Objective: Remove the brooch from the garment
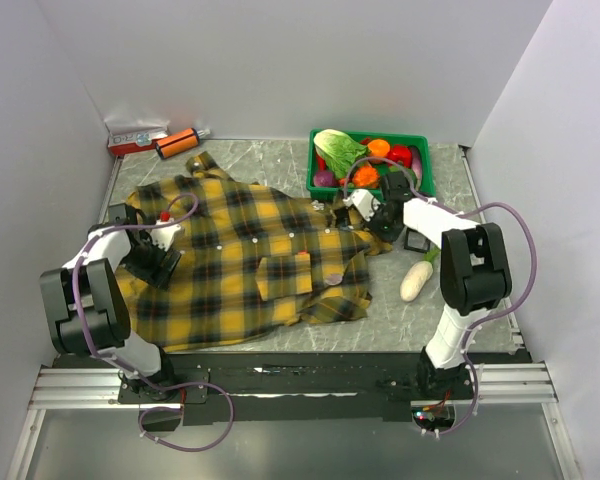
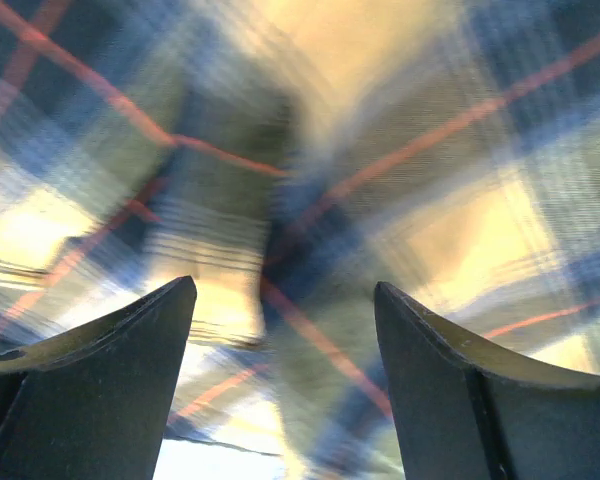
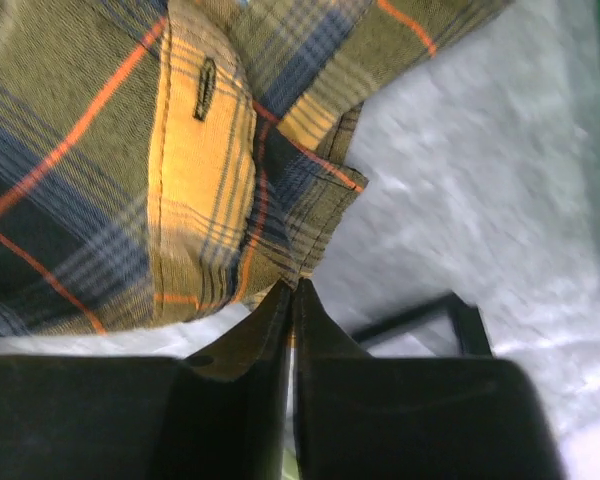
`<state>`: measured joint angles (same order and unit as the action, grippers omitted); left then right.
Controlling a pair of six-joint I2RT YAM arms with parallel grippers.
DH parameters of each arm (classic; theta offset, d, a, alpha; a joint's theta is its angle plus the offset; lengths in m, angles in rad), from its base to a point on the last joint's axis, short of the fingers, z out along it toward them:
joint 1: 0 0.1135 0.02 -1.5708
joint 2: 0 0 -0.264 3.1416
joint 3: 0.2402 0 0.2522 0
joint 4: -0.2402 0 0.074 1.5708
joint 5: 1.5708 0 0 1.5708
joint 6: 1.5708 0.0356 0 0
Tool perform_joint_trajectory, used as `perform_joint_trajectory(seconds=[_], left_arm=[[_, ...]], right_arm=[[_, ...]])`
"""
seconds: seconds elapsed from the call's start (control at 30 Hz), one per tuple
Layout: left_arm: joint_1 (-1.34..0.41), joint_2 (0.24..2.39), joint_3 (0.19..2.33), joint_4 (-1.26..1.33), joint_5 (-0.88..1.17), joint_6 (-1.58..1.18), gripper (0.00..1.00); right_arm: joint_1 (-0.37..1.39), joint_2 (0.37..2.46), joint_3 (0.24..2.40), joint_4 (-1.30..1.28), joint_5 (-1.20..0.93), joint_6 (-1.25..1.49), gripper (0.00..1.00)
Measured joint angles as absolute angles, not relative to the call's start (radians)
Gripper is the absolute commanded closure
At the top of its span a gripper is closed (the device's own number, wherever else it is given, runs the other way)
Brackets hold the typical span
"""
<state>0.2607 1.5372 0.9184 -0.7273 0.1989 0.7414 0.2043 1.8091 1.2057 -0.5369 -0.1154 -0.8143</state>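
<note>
Now | your right hand (image 3: 293, 286) is clamping the garment (image 1: 240, 232) at 3 o'clock, likely tensioning it | left hand (image 2: 285, 288) is hovering, fingers apart.

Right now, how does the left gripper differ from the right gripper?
The left gripper stands open, with a wide gap between its fingers; the right gripper is shut, pinching an edge of the shirt. The left gripper is over the shirt's left part, holding nothing; the right gripper is at its right edge, near the green basket. Both point down at the plaid cloth.
</note>
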Motion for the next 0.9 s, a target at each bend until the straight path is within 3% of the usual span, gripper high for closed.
perform_joint_trajectory(seconds=[0.07, 0.23, 0.43, 0.63, 0.77, 0.9], left_arm=[[0.261, 1.559, 0.937, -0.727, 0.213, 0.736, 0.25], [0.26, 1.584, 1.057, -0.802, 0.292, 0.714, 0.21], [0.232, 1.663, 1.428, -0.767, 0.402, 0.579, 0.24], [0.199, 2.014, 1.816, -0.667, 0.485, 0.374, 0.26], [0.195, 2.181, 1.818, -0.68, 0.474, 0.299, 0.27], [0.215, 2.152, 1.656, -0.669, 0.438, 0.301, 0.26]], right_arm=[[0.196, 1.806, 1.215, -0.553, -0.113, -0.815, 0.57], [0.252, 1.749, 1.279, -0.64, -0.205, -0.8, 0.47], [0.363, 1.563, 1.288, -0.639, -0.319, -0.785, 0.47], [0.407, 1.702, 1.346, -0.588, -0.339, -0.728, 0.47], [0.413, 1.855, 1.363, -0.567, -0.31, -0.694, 0.47], [0.429, 1.888, 1.363, -0.564, -0.277, -0.673, 0.46]])
